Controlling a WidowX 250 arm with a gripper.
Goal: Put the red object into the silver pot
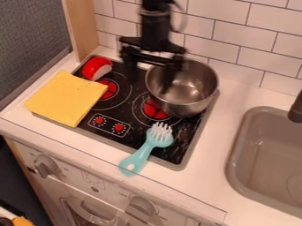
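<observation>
Apparently wide and empty at the gripper (151, 83) — with the red object (96, 68) left of it in view. Could knock the pot (191, 90), beside one finger — by swinging too low.

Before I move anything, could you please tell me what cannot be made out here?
All in the camera view:
- Stove top: partly under the yellow cloth.
- Pot: rim partly behind the gripper, itself blurred.
- Sink: cut off by right edge.
- Orange thing: cut off by bottom edge.
</observation>
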